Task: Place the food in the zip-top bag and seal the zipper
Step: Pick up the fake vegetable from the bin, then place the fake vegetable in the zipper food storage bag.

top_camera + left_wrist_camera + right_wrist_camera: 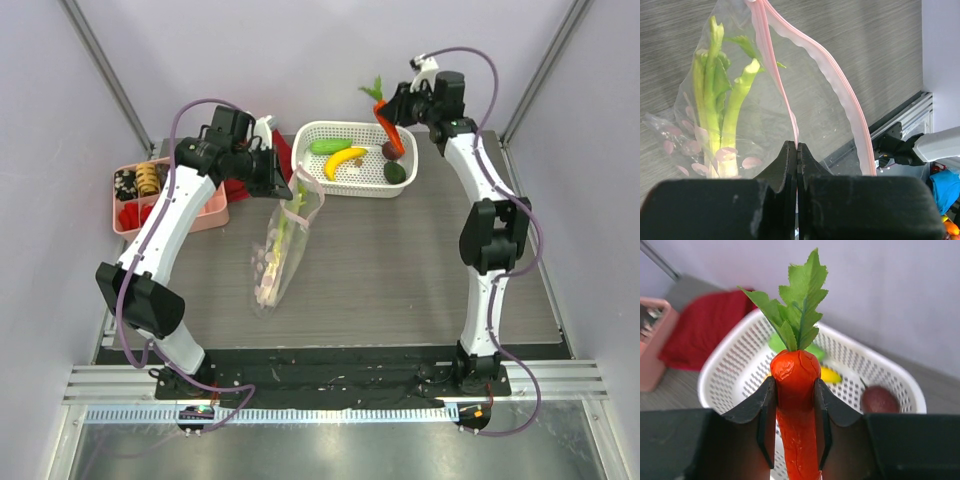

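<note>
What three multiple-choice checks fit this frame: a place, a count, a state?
1. Where is the leek? A in the basket B in the zip-top bag C in the right gripper
2. Food pieces lying in the basket? A two B six C four
3. Right gripper state? A shut on the carrot B open, empty C shut on the leek
1 B: its stalks show through the clear plastic. 2 C: two green, one yellow, one dark red. 3 A: both fingers clamp its red-orange body.
</note>
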Motion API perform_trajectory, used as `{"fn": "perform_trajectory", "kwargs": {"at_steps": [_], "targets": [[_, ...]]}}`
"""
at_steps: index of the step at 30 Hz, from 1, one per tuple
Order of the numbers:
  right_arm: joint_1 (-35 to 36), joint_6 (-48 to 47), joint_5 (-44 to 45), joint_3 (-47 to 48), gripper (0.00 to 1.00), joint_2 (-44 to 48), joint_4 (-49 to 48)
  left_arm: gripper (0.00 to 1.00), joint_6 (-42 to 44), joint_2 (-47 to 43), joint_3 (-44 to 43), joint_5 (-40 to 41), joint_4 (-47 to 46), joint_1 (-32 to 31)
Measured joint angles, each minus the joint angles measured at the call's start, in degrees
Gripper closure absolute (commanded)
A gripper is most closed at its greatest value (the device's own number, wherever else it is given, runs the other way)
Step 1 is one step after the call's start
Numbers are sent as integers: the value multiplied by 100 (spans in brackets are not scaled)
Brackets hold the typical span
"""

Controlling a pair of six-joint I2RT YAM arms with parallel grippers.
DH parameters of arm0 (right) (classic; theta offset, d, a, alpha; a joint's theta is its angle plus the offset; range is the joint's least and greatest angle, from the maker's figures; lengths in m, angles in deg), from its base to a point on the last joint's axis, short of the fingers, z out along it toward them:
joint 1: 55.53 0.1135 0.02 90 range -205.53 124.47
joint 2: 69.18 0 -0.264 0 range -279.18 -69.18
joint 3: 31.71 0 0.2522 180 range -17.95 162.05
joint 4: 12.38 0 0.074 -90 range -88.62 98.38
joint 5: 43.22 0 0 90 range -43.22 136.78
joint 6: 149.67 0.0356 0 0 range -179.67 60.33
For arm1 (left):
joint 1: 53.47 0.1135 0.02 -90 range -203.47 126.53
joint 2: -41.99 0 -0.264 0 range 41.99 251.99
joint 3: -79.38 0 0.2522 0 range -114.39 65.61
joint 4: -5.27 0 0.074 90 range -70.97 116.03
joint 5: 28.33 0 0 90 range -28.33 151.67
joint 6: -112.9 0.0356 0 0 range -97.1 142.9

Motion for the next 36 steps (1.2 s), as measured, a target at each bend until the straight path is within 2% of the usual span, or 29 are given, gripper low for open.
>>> {"fn": "perform_trajectory", "kwargs": {"at_steps": [5, 9, 12, 17, 25, 34, 35, 36], "targets": [[33, 1123, -254, -146, 99, 774, -935, 100, -26, -4, 31, -2, -57, 17], [155, 2623, -208, -1353, 99, 1550, -2345, 100, -162, -17, 203, -125, -232, 79], [376, 3679, 391, -2315, 99, 2090, -3246, 100, -321, -31, 334, -289, -332, 125], [1276, 4642, 1786, -2820, 99, 2614, -3399, 100, -522, -72, 450, -474, -468, 192], [2986, 4767, 3213, -4135, 99, 3650, -3611, 100, -778, -129, 481, -651, -649, 365], [3600, 4660, 3860, -4907, 99, 3950, -3248, 100, -927, -409, 675, -734, -881, 439], [3648, 4658, 3877, -4935, 96, 3950, -3198, 100, -940, -442, 708, -737, -918, 439], [3683, 4658, 3884, -4946, 80, 3950, -3123, 100, -966, -470, 732, -743, -938, 439]]}}
